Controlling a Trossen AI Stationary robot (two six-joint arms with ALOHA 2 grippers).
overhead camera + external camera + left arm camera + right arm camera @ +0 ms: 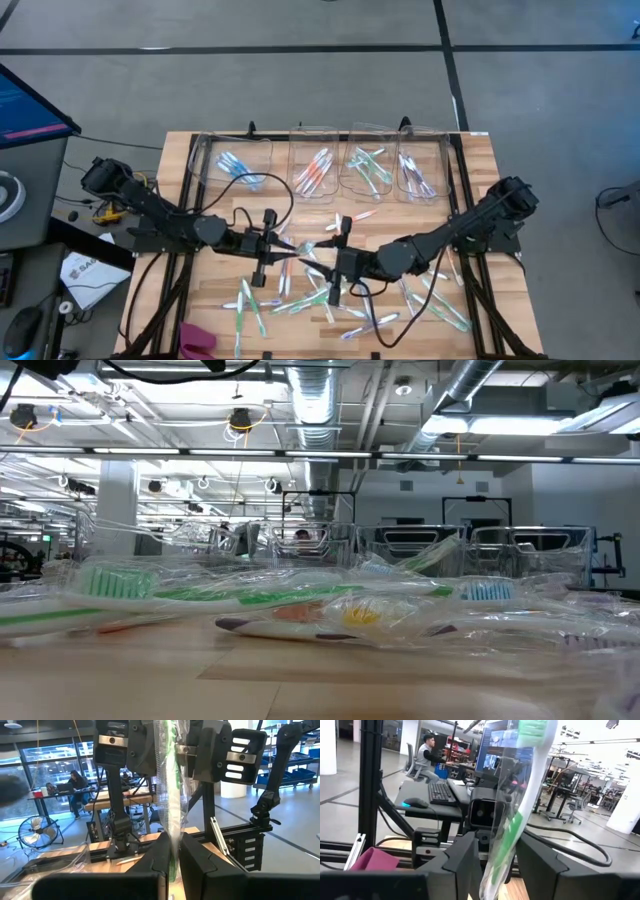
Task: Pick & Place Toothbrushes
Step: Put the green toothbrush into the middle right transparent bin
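Observation:
A green toothbrush (171, 795) in a clear wrapper stands upright above the middle of the table, bristle head (535, 727) up. Both arms reach level toward it and meet there. My left gripper (293, 245) comes from the table's left and is shut on it. My right gripper (318, 252) comes from the right and closes on it higher up. Many more wrapped toothbrushes (300, 295) lie flat on the near half of the table and fill the low view (250, 595). Neither gripper shows in the low view. My left gripper pinches the lower part of the toothbrush's handle (172, 847) between its two fingers. The fingers are level, come from the table's left and lie across the brush. The brush stands upright, clear of the table. My right gripper has its two fingers (465, 857) on either side of the wrapped handle (497, 862), against the clear wrapper, higher up than the left gripper's hold (172, 750). The fingers are level, come from the table's right and lie across the upright brush.
Four clear bins stand along the far edge, holding blue (235, 165), orange-red (318, 170), green (368, 168) and purple (418, 175) brushes. More loose brushes lie at the near right (440, 300). A pink cloth (195, 340) lies at the near left corner. Black frame posts flank the table.

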